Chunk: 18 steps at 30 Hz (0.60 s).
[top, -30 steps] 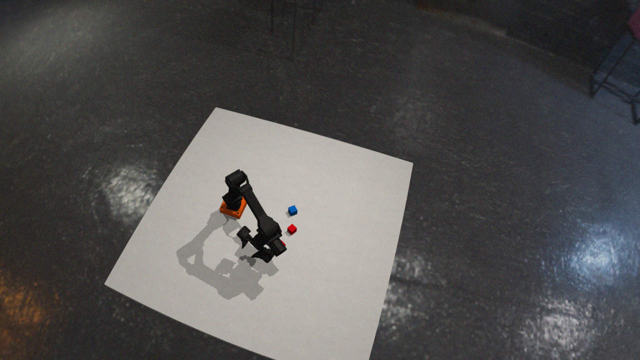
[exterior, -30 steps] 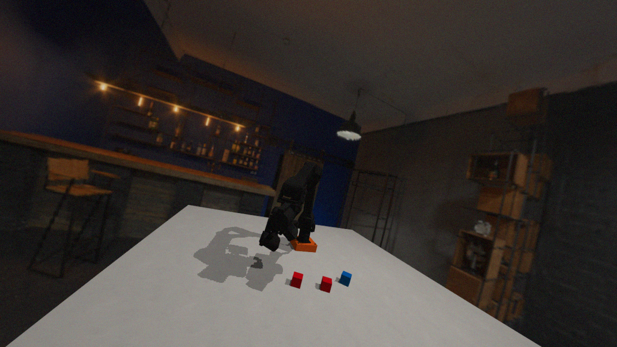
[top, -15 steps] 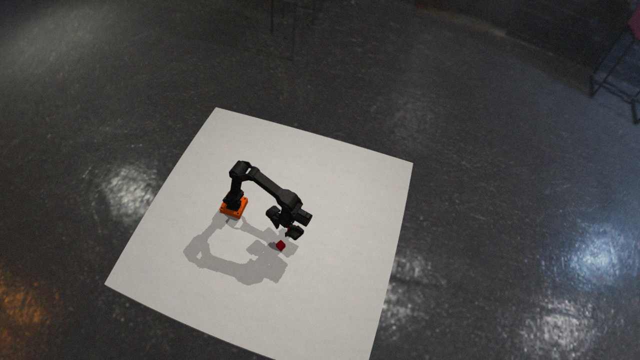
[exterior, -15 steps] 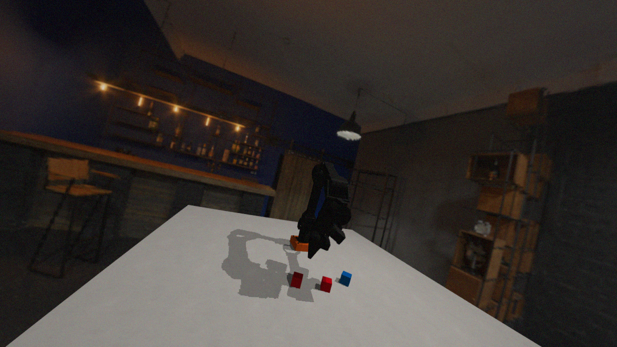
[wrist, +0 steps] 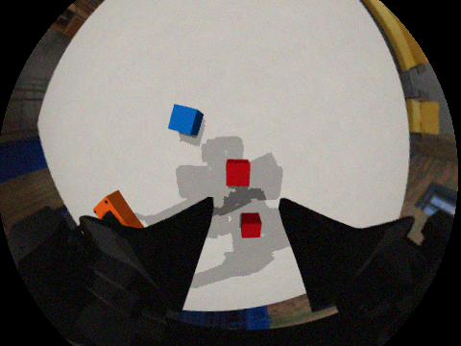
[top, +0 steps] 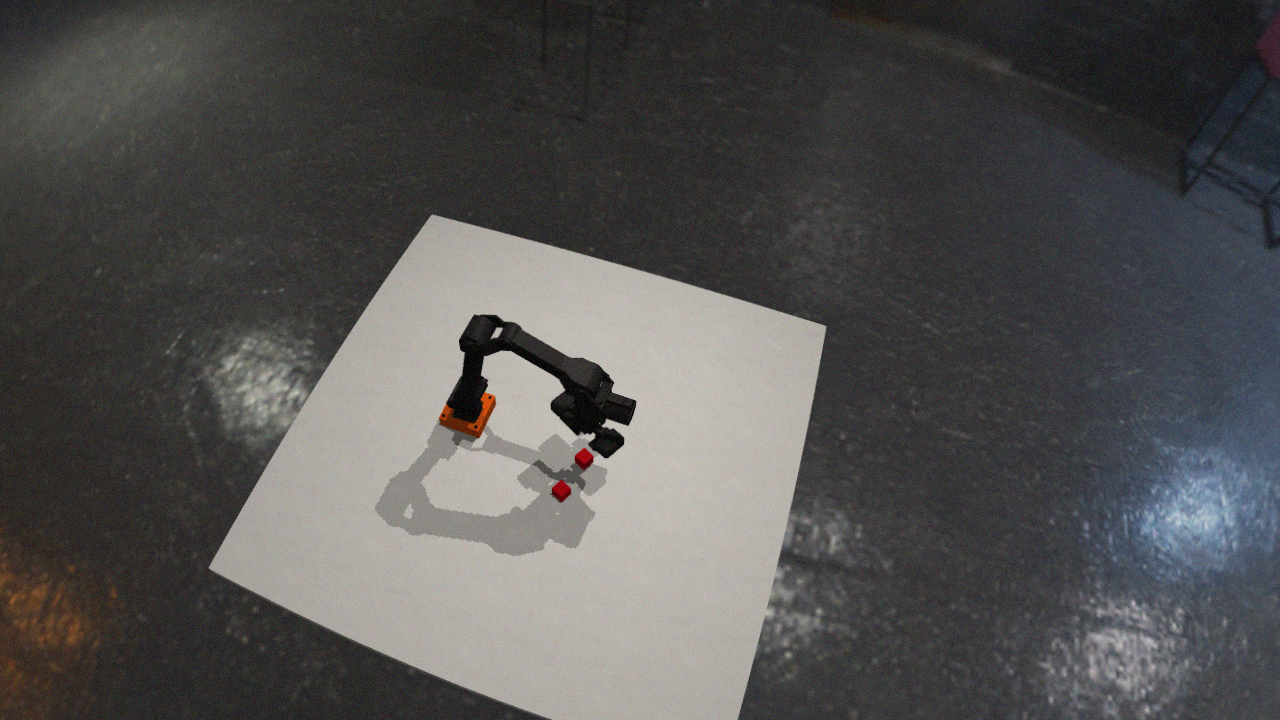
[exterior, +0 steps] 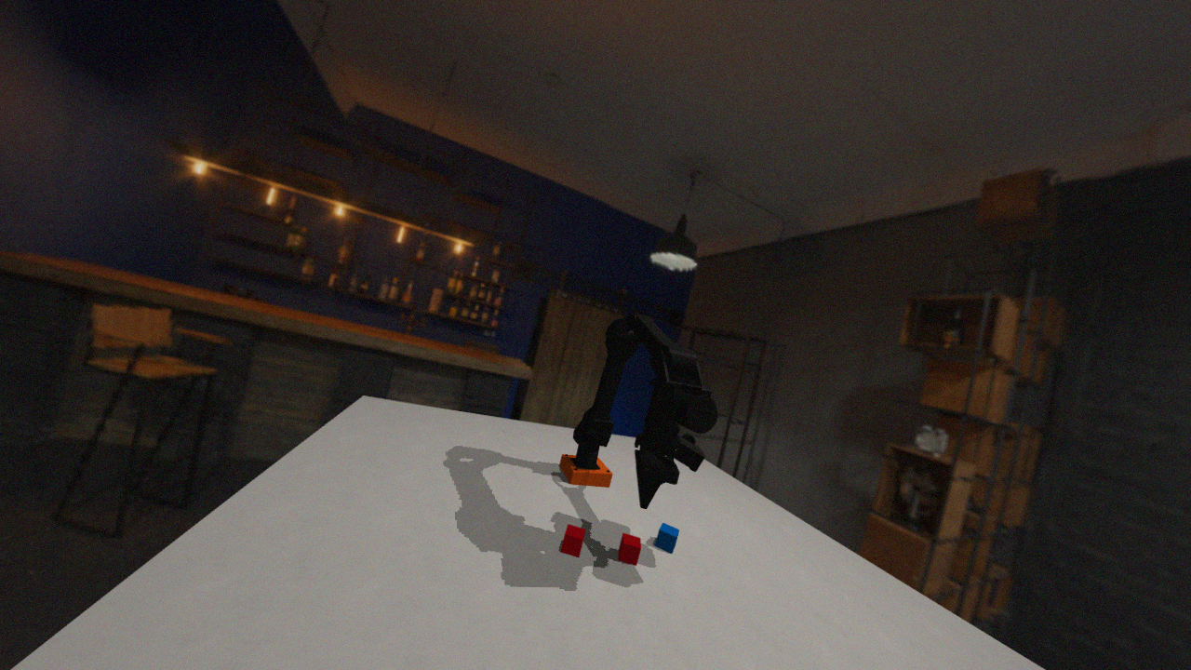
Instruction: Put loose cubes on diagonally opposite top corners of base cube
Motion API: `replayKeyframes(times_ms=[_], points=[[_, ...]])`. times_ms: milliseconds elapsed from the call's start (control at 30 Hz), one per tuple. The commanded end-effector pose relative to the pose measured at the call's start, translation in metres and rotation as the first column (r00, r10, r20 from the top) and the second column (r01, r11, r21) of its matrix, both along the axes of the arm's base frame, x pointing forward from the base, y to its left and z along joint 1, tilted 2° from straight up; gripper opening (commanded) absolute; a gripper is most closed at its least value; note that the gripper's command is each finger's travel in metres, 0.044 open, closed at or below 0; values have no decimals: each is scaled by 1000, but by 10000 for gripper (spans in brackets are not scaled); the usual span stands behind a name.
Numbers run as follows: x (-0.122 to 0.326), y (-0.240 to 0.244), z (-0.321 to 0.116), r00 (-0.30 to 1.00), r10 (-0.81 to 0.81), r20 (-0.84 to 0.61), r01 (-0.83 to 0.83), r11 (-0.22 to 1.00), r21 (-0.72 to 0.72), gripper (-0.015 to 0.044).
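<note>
A blue cube (exterior: 666, 538) (wrist: 184, 118) sits flat on the white table top; the arm hides it in the top view. One red cube (top: 583, 458) (exterior: 629, 550) (wrist: 237, 173) sits beside it with a gap. A second red cube (top: 561, 490) (exterior: 571, 541) (wrist: 251, 225) sits farther from the blue cube. No cube is stacked on another. My gripper (top: 591, 439) (exterior: 658, 494) (wrist: 246, 203) is open and empty, held well above the table near the cubes. In the wrist view the second red cube shows between the fingers, but lies below them.
The arm's orange base (top: 479, 420) (exterior: 586, 472) (wrist: 121, 207) stands on the white table top (top: 680, 376) (exterior: 333, 582) (wrist: 288, 58). The arm's shadow falls over the table around both red cubes. Dark floor (top: 939, 313) surrounds the table.
</note>
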<state>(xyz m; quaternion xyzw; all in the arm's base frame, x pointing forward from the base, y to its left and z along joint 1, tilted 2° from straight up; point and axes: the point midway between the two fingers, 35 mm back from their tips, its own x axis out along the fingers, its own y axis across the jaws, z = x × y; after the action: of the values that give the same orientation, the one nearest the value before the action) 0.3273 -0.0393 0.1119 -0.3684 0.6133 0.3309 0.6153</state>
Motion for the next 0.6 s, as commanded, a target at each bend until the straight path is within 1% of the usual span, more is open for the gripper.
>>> replayKeyframes(times_ms=[0,67,567], points=[[-2,1,-32,1000,-4,-14,4,1000,8,265],[-3,0,-43,1000,-4,-14,4,1000,7,265],[-2,-1,-66,1000,-4,-14,4,1000,7,265]])
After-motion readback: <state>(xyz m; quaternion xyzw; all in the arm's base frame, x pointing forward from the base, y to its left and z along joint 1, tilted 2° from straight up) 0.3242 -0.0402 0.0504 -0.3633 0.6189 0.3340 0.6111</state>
